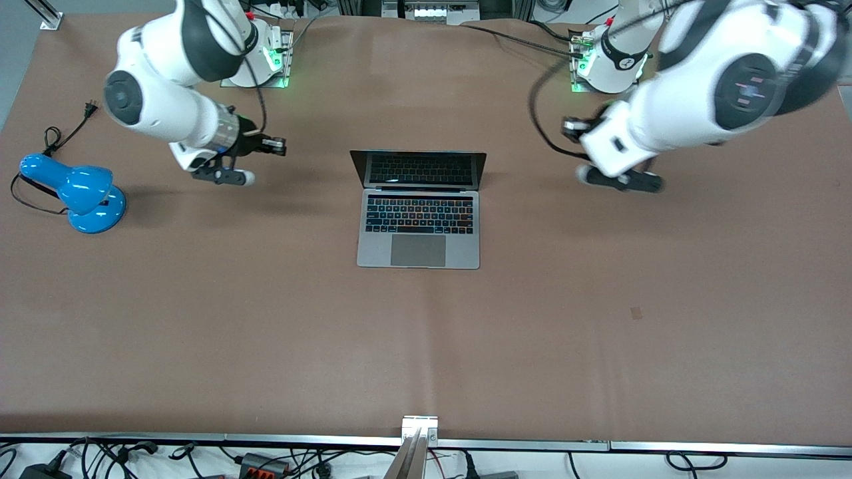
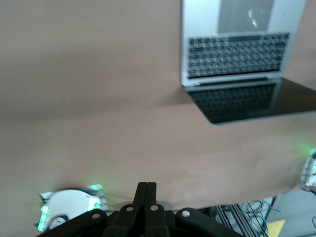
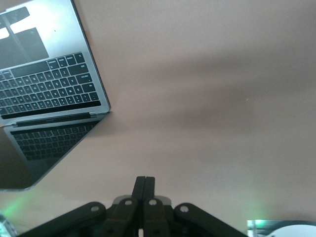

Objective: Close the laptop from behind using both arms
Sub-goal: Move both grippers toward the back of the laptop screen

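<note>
The silver-grey laptop (image 1: 419, 219) lies open in the middle of the brown table, its dark screen tilted up toward the arms' bases. It also shows in the left wrist view (image 2: 237, 54) and the right wrist view (image 3: 44, 89). My right gripper (image 1: 274, 144) hangs over bare table beside the laptop, toward the right arm's end, shut and empty (image 3: 145, 180). My left gripper (image 1: 572, 126) hangs over bare table toward the left arm's end, shut and empty (image 2: 146, 186). Neither touches the laptop.
A blue desk lamp (image 1: 80, 193) with a black cord lies near the right arm's end of the table. A metal rail (image 1: 419, 426) sits at the table edge nearest the front camera. The arms' bases (image 1: 263, 60) (image 1: 609, 66) stand at the farthest edge.
</note>
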Motion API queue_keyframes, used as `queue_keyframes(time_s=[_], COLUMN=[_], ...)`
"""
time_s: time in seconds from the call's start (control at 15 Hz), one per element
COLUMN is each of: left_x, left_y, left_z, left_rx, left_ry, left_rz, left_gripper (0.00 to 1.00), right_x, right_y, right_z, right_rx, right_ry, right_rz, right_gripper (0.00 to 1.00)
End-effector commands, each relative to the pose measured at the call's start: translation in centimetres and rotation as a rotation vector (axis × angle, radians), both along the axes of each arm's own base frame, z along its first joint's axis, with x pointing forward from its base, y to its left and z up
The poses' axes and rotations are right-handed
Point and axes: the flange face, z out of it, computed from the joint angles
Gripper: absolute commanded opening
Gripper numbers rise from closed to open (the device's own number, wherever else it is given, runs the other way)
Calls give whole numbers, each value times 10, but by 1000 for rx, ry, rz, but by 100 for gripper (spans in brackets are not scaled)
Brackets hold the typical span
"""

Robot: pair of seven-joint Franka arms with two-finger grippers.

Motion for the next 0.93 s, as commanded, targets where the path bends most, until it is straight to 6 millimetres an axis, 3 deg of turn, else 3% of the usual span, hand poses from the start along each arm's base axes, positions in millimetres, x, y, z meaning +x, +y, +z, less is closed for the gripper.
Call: queue_keyframes(time_s=[0.0, 0.13, 0.2, 0.6, 0.87], left_x=[-42, -76, -88, -124, -144], left_y=[-38, -71, -81, -117, -135], left_z=[-13, -33, -44, -113, -150], left_rx=[-6, 7, 14, -32, -101], left_ry=[-4, -37, -48, -115, -204], left_rz=[52, 41, 38, 58, 108], left_gripper=[1, 1, 1, 1, 1], right_x=[-44, -71, -76, -106, -92], right_y=[61, 104, 111, 132, 132], right_z=[-3, -13, -16, -31, -26], right_rx=[-57, -86, -90, -125, -91], right_ry=[-49, -91, -93, -76, -128], right_rz=[-39, -57, -49, -12, -32], right_gripper=[0, 0, 0, 0, 0])
